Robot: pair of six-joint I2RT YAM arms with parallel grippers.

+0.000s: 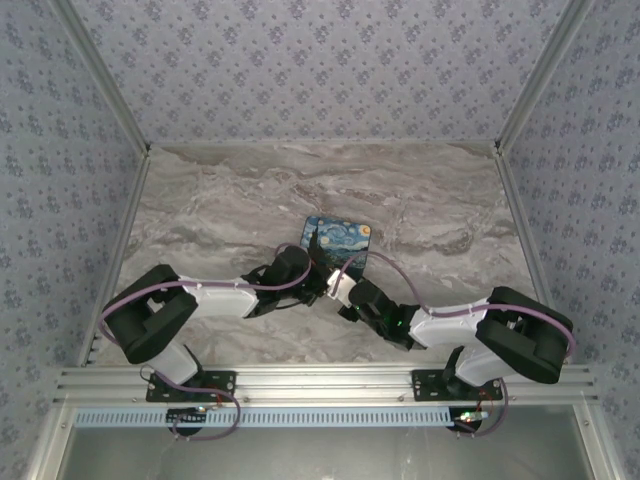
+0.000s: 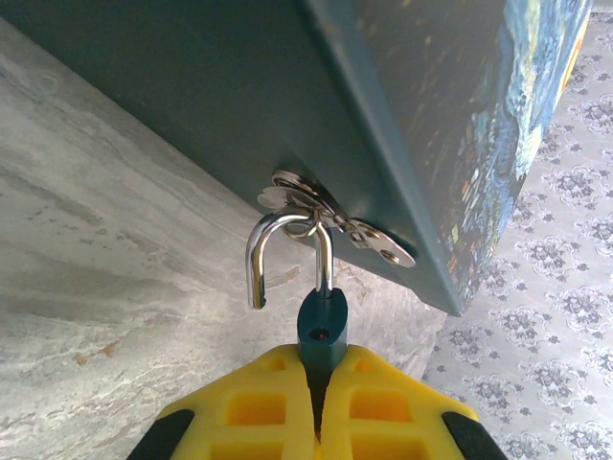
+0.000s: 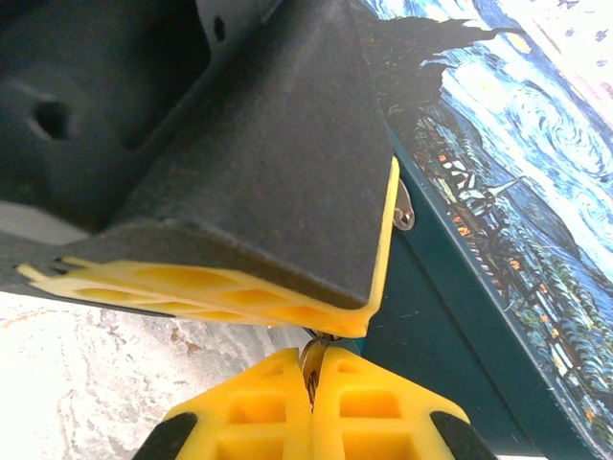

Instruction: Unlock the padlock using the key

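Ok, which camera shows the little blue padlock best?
Left wrist view. The padlock is close up, its body pinched in the left gripper, its shackle open through the box's hasp. From above it's too tiny to pick out; in the right wrist view the left gripper's finger hides it.

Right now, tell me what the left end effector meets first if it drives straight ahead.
Probably the hasp on the box side: the left end effector grips the padlock, whose open shackle hangs through it. Depth is unclear.

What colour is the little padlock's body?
The small padlock has a dark teal body and shiny silver shackle, clearest in the left wrist view.
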